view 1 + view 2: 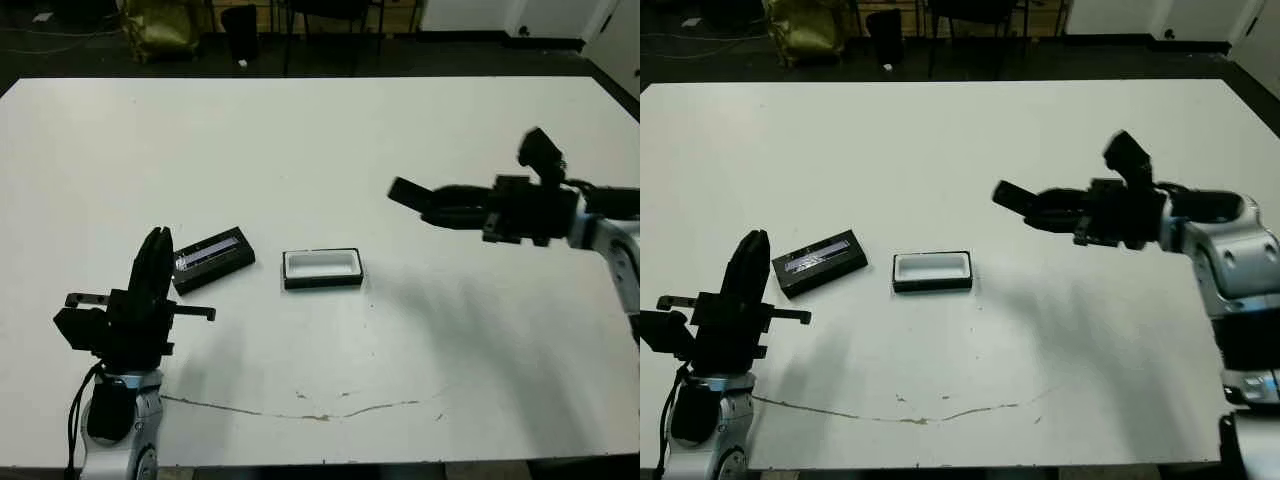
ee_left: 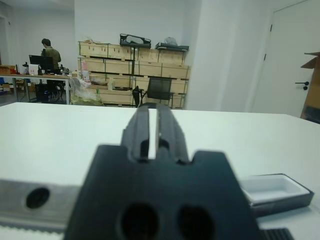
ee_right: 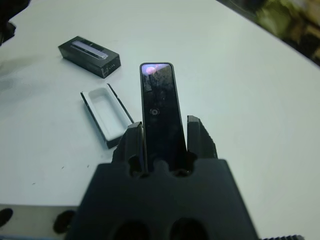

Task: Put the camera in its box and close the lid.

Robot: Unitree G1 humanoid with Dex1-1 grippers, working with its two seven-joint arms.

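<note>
The camera (image 3: 159, 105), a slim glossy black bar, is clamped between the fingers of my right gripper (image 1: 440, 210) and sticks out past them. It hangs above the table, to the right of the box (image 1: 322, 283). That box is a small black tray with a white inside, lying open and empty at the table's middle. The lid (image 1: 212, 258), black with a grey stripe, lies flat just left of the box. My left gripper (image 1: 155, 240) points forward beside the lid's left end, shut on nothing.
A thin cracked line (image 1: 320, 412) runs along the table near its front edge. Chairs and dark floor lie beyond the far edge. In the left wrist view a person (image 2: 49, 52) stands far off near shelves of crates.
</note>
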